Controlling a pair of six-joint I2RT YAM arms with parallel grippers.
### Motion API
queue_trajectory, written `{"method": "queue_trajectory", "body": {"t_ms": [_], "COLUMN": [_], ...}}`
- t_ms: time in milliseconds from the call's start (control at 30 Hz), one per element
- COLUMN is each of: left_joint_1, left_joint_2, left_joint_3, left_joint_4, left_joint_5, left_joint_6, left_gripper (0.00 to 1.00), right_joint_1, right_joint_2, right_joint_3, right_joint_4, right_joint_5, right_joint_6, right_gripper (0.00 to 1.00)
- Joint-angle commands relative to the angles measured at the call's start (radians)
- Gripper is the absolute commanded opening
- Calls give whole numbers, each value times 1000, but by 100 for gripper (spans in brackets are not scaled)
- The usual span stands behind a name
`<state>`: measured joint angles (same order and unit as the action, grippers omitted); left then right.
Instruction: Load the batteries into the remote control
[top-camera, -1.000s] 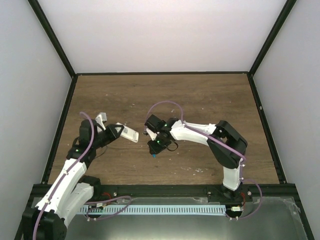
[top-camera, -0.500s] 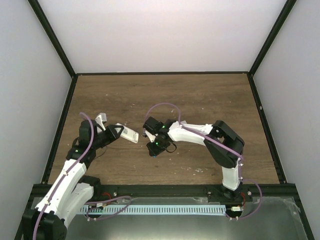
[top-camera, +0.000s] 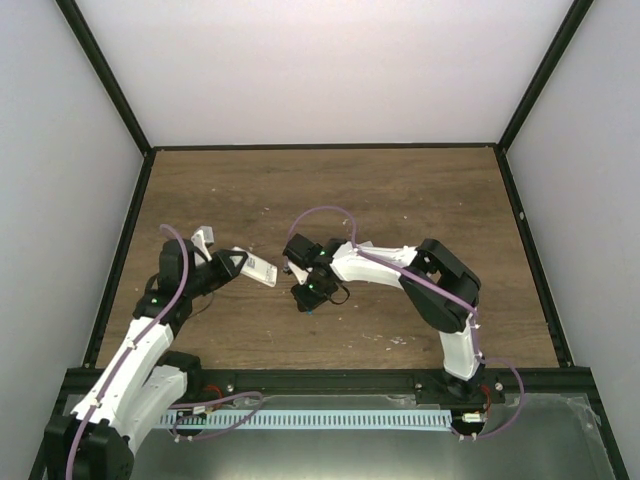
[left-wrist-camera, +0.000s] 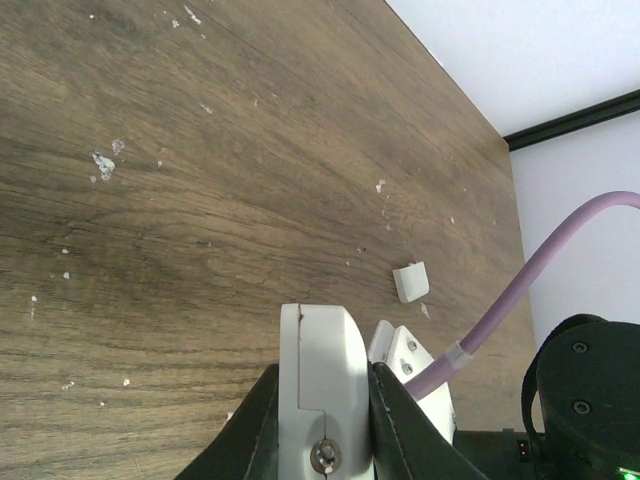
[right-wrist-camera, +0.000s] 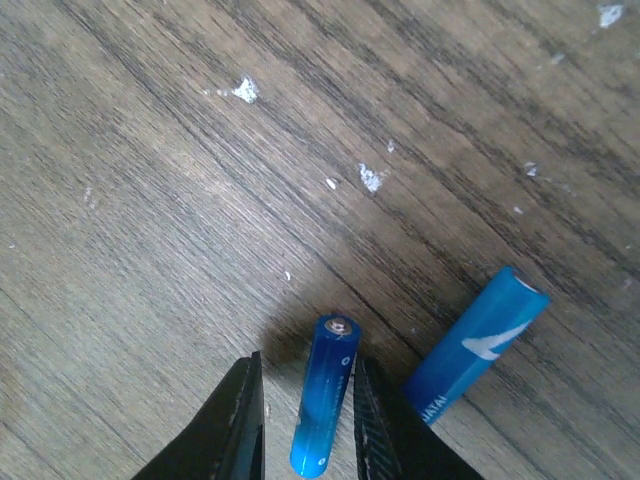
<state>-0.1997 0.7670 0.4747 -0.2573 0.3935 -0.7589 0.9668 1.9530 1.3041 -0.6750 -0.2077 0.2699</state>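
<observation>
In the top view my left gripper (top-camera: 240, 263) holds the white remote control (top-camera: 258, 268) off the table at the left. The left wrist view shows its black fingers (left-wrist-camera: 262, 405) pressed on both sides of the remote control (left-wrist-camera: 320, 345). My right gripper (top-camera: 308, 299) is low over the table at the centre. In the right wrist view a blue battery (right-wrist-camera: 325, 400) lies between its fingers (right-wrist-camera: 243, 410), touching the right one, with a gap at the left. A second blue battery (right-wrist-camera: 478, 345) lies just to the right, outside the gripper (right-wrist-camera: 305, 362).
A small white cover piece (left-wrist-camera: 411, 282) lies on the wooden table (top-camera: 400, 200) beyond the remote. The right arm's wrist and purple cable (left-wrist-camera: 520, 290) are close to the held remote. Black frame rails (top-camera: 320, 147) and white walls bound the table.
My right gripper has shifted slightly left and lower over the batteries and its jaws have narrowed around one. The left arm holds the remote still.
</observation>
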Motion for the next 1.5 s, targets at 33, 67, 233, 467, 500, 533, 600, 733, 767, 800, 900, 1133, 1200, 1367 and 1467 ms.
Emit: {"method": "queue_trajectory", "body": {"t_ms": [33, 67, 233, 467, 500, 533, 600, 733, 767, 800, 900, 1133, 1200, 1367, 1467], "left_joint_1": [7, 7, 7, 7, 7, 6, 8, 7, 8, 7, 7, 8, 5, 4, 1], "left_joint_2": [4, 6, 12, 10, 7, 2, -16, -53, -61, -70, -91, -95, -90, -67, -51], "left_joint_3": [5, 6, 5, -5, -12, -21, -47, -83, -85, -85, -97, -103, -117, -124, -122], "left_joint_4": [15, 15, 22, 80, 105, 129, 189, 263, 267, 273, 308, 414, 484, 596, 653], "left_joint_5": [6, 7, 12, 33, 39, 46, 52, 53, 48, 42, 15, -46, -55, -63, -58], "left_joint_6": [-2, -3, -8, -58, -74, -91, -136, -197, -208, -214, -265, -348, -384, -439, -465], "left_gripper": [0, 0, 0, 0, 0, 0, 0, 0, 0, 0, 0, 0, 0, 0, 0], "right_joint_1": [10, 10, 10, 8, 5, -1, -20, -79, -96, -116, -158, -185, -185, -185, -185], "right_joint_2": [14, 14, 19, -15, -28, -44, -81, -175, -201, -228, -309, -367, -366, -367, -362], "right_joint_3": [34, 34, 37, 42, 39, 35, 31, 22, 21, 21, 26, 83, 87, 69, 64], "right_joint_4": [-22, -21, -21, -28, -22, -12, 13, 59, 71, 87, 135, 206, 240, 352, 400], "right_joint_5": [12, 12, 15, 38, 37, 31, 7, -23, -31, -40, -44, -25, -46, -86, -103], "right_joint_6": [-10, -11, -19, -9, -2, 5, 25, 72, 87, 103, 150, 199, 213, 263, 284], "right_gripper": [18, 18, 11, 1, 1, 1, 1, 1, 1, 1, 1, 1, 1, 1, 1]}}
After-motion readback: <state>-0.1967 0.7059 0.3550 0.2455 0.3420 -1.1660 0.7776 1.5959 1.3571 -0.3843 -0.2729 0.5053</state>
